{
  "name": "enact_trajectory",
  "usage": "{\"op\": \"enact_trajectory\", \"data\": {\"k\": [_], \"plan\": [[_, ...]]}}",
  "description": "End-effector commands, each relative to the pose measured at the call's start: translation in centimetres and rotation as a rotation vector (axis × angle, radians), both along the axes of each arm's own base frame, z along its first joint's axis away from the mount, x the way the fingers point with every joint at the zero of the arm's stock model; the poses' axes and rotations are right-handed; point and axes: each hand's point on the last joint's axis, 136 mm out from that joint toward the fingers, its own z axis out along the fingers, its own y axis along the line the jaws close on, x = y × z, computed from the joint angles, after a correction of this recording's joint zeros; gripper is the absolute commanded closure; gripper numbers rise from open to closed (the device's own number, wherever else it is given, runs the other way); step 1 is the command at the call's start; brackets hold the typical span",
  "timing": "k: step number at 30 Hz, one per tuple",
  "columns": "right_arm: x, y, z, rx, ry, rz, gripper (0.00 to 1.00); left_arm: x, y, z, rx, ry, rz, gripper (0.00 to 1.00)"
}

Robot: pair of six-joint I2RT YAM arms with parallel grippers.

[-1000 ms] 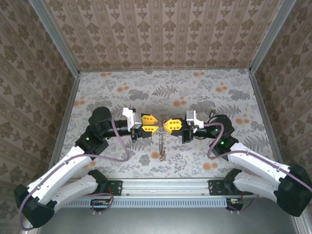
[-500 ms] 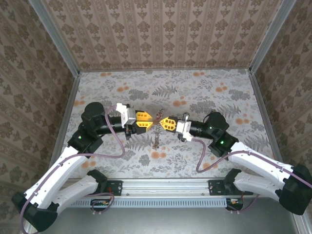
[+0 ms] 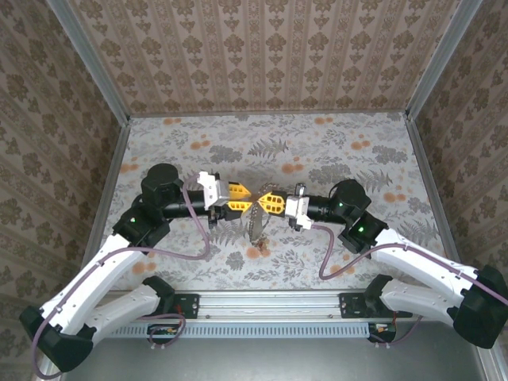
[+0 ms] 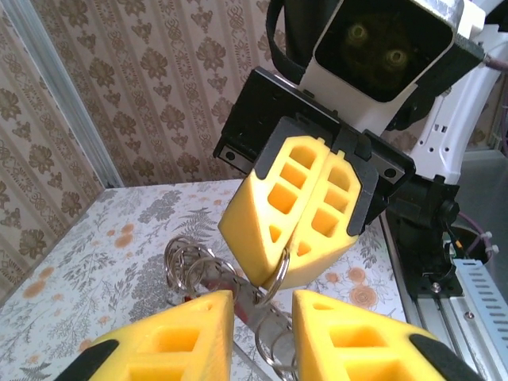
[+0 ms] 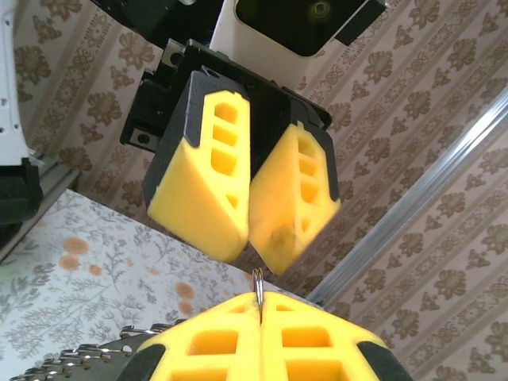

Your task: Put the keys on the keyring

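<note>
Right tool [image 5: 259, 300], clamped on the keyring [image 5: 258, 278], should hold steady; left tool [image 4: 262, 298], slightly parted, grip unclear, should thread slowly.

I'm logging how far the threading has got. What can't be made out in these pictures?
- Keys: top view, too small to pick out on the hanging keyring.
- Left tool: left wrist view, the metal between its fingers is cut off by the bottom edge, so its grip is unclear.
- Right tool: right wrist view, its shut fingers hide all but a sliver of wire.
</note>
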Motion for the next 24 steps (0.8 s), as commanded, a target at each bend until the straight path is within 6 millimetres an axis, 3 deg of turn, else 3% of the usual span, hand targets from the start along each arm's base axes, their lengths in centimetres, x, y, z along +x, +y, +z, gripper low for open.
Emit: {"op": "enact_trajectory", "data": {"k": [1, 8, 12, 22, 24], "plan": [[-1.0, 0.2, 1.9, 0.030, 0.006, 0.054, 1.00, -0.3, 0.0, 1.2, 0.014, -0.085, 0.006, 0.72], [-0.8, 0.2, 1.7, 0.015, 0.040, 0.047, 1.00, -0.2, -0.4, -0.5, 0.125, -0.115, 0.060, 0.73], [-0.8, 0.3, 1.5, 0.009, 0.052, 0.044, 1.00, -0.2, -0.5, -1.2, 0.178, -0.121, 0.075, 0.82], [-1.6, 0.5, 1.4, -0.004, 0.043, 0.063, 1.00, 0.2, -1.0, -2.3, 0.248, -0.139, 0.099, 0.85], [-1.8, 0.6, 1.4, -0.008, 0.039, 0.069, 1.00, 0.1, -1.1, -2.2, 0.246, -0.143, 0.096, 0.92]]}}
